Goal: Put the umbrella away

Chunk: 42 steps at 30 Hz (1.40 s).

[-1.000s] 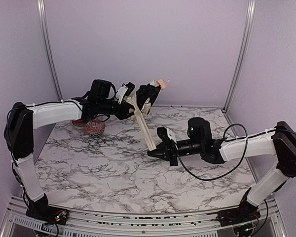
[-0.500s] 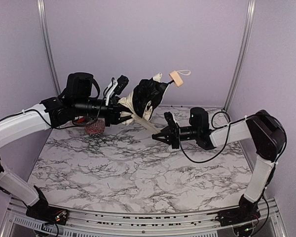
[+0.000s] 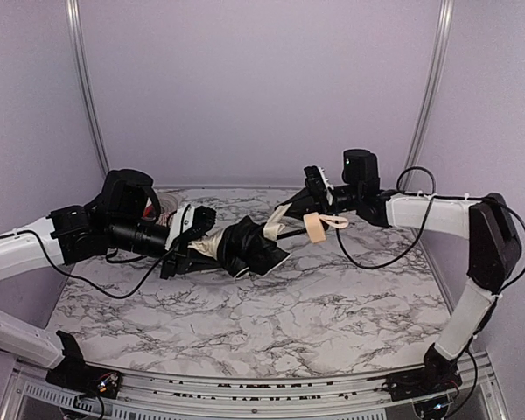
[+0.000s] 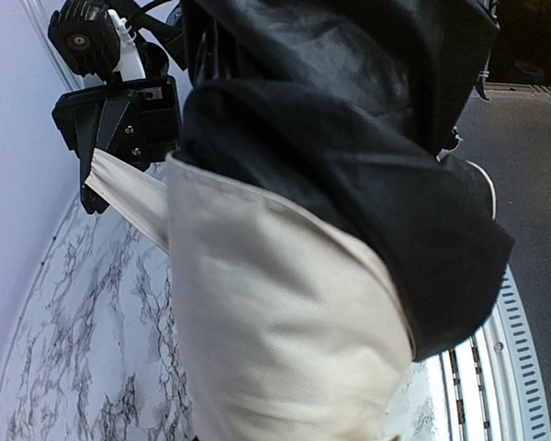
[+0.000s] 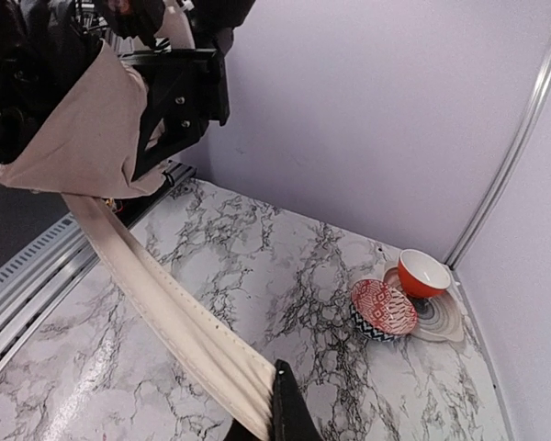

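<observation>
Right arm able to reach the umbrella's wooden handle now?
Probably not yet: the right hand is shut on the strap of the umbrella and must release first. The handle is unobstructed nearby.

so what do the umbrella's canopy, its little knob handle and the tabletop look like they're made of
Cream and black folded umbrella canopy: matte woven fabric, going by its soft creases and hemmed edge. Small tan knob handle: probably pale wood, too small to be sure. White grey-veined tabletop: marble look with slight sheen; possibly printed laminate.

Walls (image 3: 254, 87): plain lilac panels closed in the back and both sides.
Posts (image 3: 430, 96): silver metal stood at the rear corners.
Table (image 3: 332, 315): white marble, grey-veined, evenly lit.
</observation>
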Available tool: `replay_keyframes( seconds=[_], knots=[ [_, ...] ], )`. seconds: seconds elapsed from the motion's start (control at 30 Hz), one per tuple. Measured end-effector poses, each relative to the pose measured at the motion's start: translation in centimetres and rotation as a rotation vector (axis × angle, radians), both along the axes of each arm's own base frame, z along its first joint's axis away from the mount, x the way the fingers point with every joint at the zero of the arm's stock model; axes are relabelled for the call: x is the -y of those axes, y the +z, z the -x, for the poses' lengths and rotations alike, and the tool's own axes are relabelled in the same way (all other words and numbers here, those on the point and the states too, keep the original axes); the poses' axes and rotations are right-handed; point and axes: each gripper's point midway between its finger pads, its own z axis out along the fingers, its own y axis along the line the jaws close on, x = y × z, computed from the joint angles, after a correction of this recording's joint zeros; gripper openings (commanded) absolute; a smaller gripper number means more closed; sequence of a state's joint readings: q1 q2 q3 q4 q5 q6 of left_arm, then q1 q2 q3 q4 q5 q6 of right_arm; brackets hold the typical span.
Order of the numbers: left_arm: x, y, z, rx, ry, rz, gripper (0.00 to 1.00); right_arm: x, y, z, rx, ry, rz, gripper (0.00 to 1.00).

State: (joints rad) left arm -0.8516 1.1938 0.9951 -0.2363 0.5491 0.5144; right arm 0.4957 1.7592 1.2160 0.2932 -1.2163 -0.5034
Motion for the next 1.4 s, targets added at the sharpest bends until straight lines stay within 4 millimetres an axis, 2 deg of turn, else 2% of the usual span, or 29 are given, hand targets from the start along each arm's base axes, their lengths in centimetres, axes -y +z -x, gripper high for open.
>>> replay_keyframes(
  seconds=[0.13, 0.27, 0.37, 0.57, 0.7, 0.8, 0.97, 1.03, 1.2, 1.33, 1.4],
  knots=[
    [1.0, 0.4, 1.5, 0.070, -0.100, -0.001, 0.00, 0.9, 3.4, 2.1, 0.089, 0.050, -0.025, 0.00],
    [3.4, 0.1, 2.4, 0.098, -0.190, -0.035, 0.00, 1.4, 5.7, 3.3, 0.185, 0.068, -0.043, 0.00],
    [5.2, -1.0, 2.8, 0.109, -0.242, -0.069, 0.00, 0.9, 6.0, 3.8, 0.228, 0.079, -0.032, 0.00],
    [6.5, -3.6, 2.5, 0.096, -0.261, -0.177, 0.00, -1.6, 5.7, 4.9, 0.308, 0.087, 0.019, 0.00],
    [7.3, -6.3, 1.6, 0.061, -0.256, -0.240, 0.00, -2.7, 4.4, 5.6, 0.326, 0.075, 0.067, 0.00],
    [7.3, -9.1, 1.6, -0.035, -0.279, -0.286, 0.00, -3.2, 1.8, 7.1, 0.337, 0.057, 0.112, 0.00],
    [6.0, -13.3, 2.5, -0.259, -0.339, -0.342, 0.00, -2.6, -2.2, 10.5, 0.375, -0.002, 0.134, 0.00],
    [5.6, -14.0, 2.9, -0.345, -0.363, -0.336, 0.00, -2.7, -3.0, 11.4, 0.379, -0.022, 0.128, 0.00],
    [5.3, -14.0, 3.4, -0.481, -0.405, -0.294, 0.00, -3.0, -3.3, 11.7, 0.371, -0.097, 0.097, 0.00],
    [5.2, -14.1, 4.1, -0.588, -0.446, -0.259, 0.00, -2.5, -3.6, 12.1, 0.360, -0.165, 0.080, 0.00],
    [5.1, -14.2, 3.8, -0.628, -0.446, -0.246, 0.00, -2.1, -3.7, 12.5, 0.353, -0.187, 0.080, 0.00]
  ],
)
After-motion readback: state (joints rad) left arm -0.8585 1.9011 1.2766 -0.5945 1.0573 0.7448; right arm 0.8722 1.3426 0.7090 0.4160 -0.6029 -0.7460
